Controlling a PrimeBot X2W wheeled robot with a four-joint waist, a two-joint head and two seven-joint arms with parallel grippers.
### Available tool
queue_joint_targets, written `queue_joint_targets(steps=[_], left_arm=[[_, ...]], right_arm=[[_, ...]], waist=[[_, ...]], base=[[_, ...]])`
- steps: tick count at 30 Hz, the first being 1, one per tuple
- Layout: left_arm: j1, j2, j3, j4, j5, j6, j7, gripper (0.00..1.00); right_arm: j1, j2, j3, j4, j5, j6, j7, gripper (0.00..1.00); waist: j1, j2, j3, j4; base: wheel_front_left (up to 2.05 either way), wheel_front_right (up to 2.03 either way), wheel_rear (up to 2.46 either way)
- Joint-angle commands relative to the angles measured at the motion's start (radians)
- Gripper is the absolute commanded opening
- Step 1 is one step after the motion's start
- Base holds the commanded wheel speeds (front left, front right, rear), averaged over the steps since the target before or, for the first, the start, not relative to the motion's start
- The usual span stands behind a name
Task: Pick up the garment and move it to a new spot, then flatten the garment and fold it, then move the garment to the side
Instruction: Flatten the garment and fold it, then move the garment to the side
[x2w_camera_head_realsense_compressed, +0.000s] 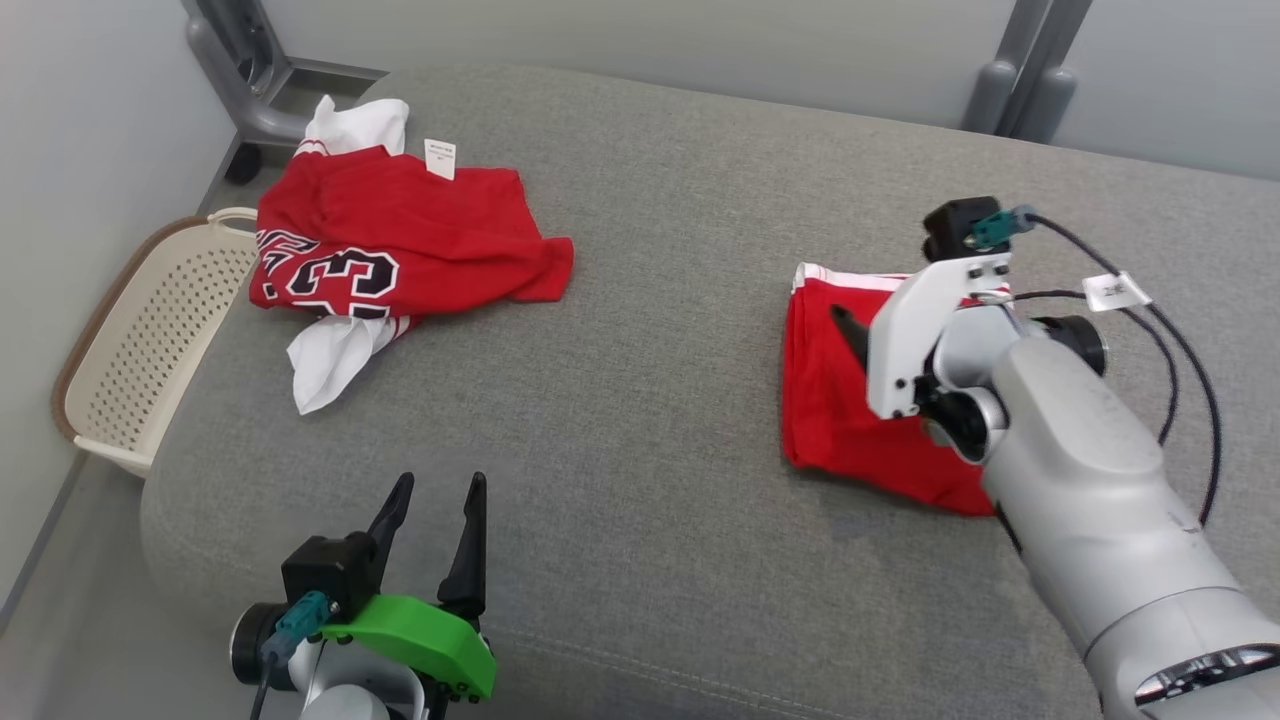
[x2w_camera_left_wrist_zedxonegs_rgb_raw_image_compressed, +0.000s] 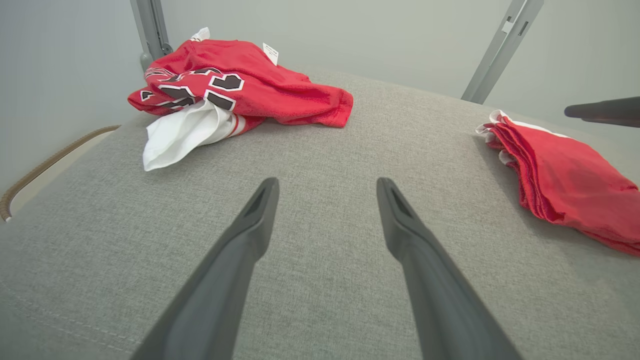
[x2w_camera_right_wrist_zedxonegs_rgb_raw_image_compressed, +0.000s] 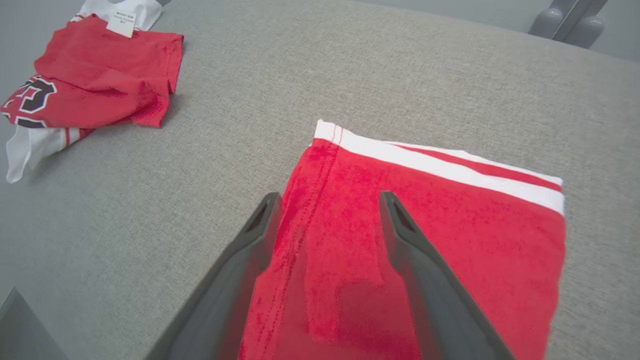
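At the right of the grey cushion (x2w_camera_head_realsense_compressed: 660, 330), the right gripper (x2w_camera_right_wrist_zedxonegs_rgb_raw_image_compressed: 327, 200) hangs over the folded red garment (x2w_camera_right_wrist_zedxonegs_rgb_raw_image_compressed: 450, 235), fingers spread, gripping nothing. The left gripper (x2w_camera_left_wrist_zedxonegs_rgb_raw_image_compressed: 326, 186), equally spread, is empty. A crumpled red jersey (x2w_camera_head_realsense_compressed: 400, 240) lies far left, near a perforated basket (x2w_camera_head_realsense_compressed: 150, 330).
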Motion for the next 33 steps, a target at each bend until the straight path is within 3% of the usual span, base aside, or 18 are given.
queue_joint_targets(steps=[1, 10, 16, 24, 29, 31, 32, 33], left_arm=[[0.009, 0.007, -0.001, -0.005, 0.000, 0.005, 0.003, 1.00], [0.013, 0.019, -0.009, -0.024, 0.000, 0.011, 0.012, 1.00], [0.002, 0.023, -0.016, -0.032, 0.002, 0.013, 0.017, 1.00], [0.001, 0.024, -0.023, -0.037, -0.003, 0.015, 0.017, 1.00], [-0.007, 0.022, -0.031, -0.035, -0.005, 0.013, 0.017, 1.00], [-0.010, 0.021, -0.033, -0.034, -0.005, 0.012, 0.016, 1.00], [-0.012, 0.021, -0.034, -0.033, -0.005, 0.012, 0.016, 1.00], [-0.013, 0.021, -0.036, -0.032, -0.005, 0.011, 0.015, 1.00]], right_arm=[[-0.007, -0.020, -0.034, 0.010, -0.015, -0.001, 0.007, 1.00], [0.043, -0.065, -0.314, 0.042, -0.137, 0.000, 0.067, 1.00], [0.085, -0.044, -0.477, 0.023, -0.233, 0.000, 0.094, 1.00], [0.136, 0.001, -0.590, -0.034, -0.329, 0.000, 0.157, 1.00], [0.155, 0.011, -0.622, -0.053, -0.331, 0.000, 0.179, 0.98], [0.154, 0.013, -0.614, -0.039, -0.303, 0.000, 0.181, 0.68], [0.154, 0.013, -0.611, -0.031, -0.294, 0.000, 0.180, 0.36], [0.156, 0.014, -0.610, -0.022, -0.287, 0.000, 0.179, 0.22]], waist=[[0.0000, 0.0000, -0.014, -0.020], [0.0000, 0.0000, -0.011, -0.047], [0.0000, 0.0000, 0.002, -0.038], [0.0000, 0.0000, 0.022, -0.023], [0.0000, 0.0000, 0.032, -0.012], [0.0000, 0.0000, 0.036, -0.007], [0.0000, 0.0000, 0.037, -0.005], [0.0000, 0.0000, 0.039, -0.003]], base=[[0.00, 0.00, 0.00], [0.00, 0.00, 0.00], [0.00, 0.00, 0.00], [0.00, 0.00, 0.00], [0.00, 0.00, 0.00], [0.00, 0.00, 0.00], [0.00, 0.00, 0.00], [0.00, 0.00, 0.00]])
